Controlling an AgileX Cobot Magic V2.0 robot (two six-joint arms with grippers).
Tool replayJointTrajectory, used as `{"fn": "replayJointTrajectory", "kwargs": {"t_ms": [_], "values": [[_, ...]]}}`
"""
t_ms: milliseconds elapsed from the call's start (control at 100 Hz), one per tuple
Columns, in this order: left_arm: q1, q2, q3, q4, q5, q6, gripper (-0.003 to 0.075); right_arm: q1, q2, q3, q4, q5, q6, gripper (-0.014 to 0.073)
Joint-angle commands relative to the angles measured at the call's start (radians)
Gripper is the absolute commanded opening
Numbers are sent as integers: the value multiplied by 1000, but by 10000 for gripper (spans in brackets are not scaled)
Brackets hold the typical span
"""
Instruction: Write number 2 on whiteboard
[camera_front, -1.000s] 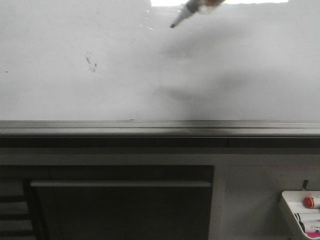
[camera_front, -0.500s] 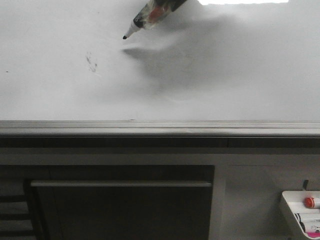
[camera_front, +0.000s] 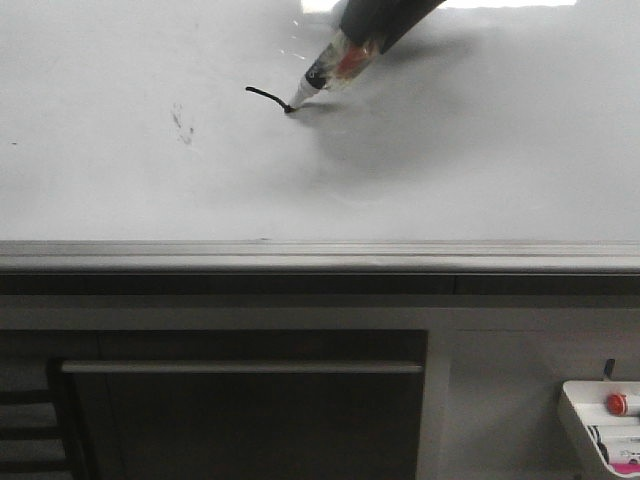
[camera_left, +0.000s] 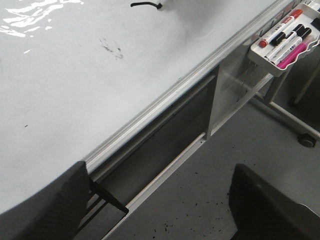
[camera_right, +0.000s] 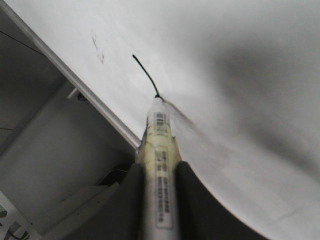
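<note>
The whiteboard (camera_front: 120, 180) fills the upper half of the front view, glossy white with a grey bottom rail (camera_front: 300, 255). My right gripper (camera_front: 375, 15) comes in from the top, shut on a black marker (camera_front: 325, 70) whose tip touches the board. A short curved black stroke (camera_front: 265, 95), the first part of the number 2, runs left from the tip. It also shows in the right wrist view (camera_right: 145, 75) ahead of the marker (camera_right: 160, 165), and in the left wrist view (camera_left: 146, 4). My left gripper (camera_left: 160, 200) is open and empty, below the board's rail over the floor.
A faint dark smudge (camera_front: 182, 122) lies left of the stroke. A small white tray (camera_front: 605, 430) with a red-capped marker and other markers hangs at the lower right, also in the left wrist view (camera_left: 285, 42). A dark panel (camera_front: 240, 400) sits under the rail.
The marker came down and left to the board, touched it, then drew a short stroke to the right. The left arm has not visibly moved.
</note>
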Motion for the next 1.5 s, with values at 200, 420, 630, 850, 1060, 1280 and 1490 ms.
{"fn": "replayJointTrajectory", "kwargs": {"t_ms": [200, 420, 630, 850, 1060, 1280, 1490], "values": [[3, -3, -23, -19, -60, -22, 535, 97, 22, 2, -5, -148, 4, 37], [3, -3, -23, -17, -56, -22, 535, 42, 16, 2, -46, -40, 5, 37], [3, -3, -23, -17, -56, -22, 535, 16, 10, 2, -43, 20, 5, 36], [3, -3, -23, -17, -56, -22, 535, 22, -3, -9, 18, 51, 4, 37], [3, 22, -71, -55, 26, 62, 535, 30, -86, -71, 144, 238, -95, 37], [3, 129, -152, -208, 135, 302, 535, 83, -216, -71, 143, 238, -286, 37], [3, 219, -196, -382, 135, 489, 535, 146, -285, -21, 139, 238, -449, 37]]}}
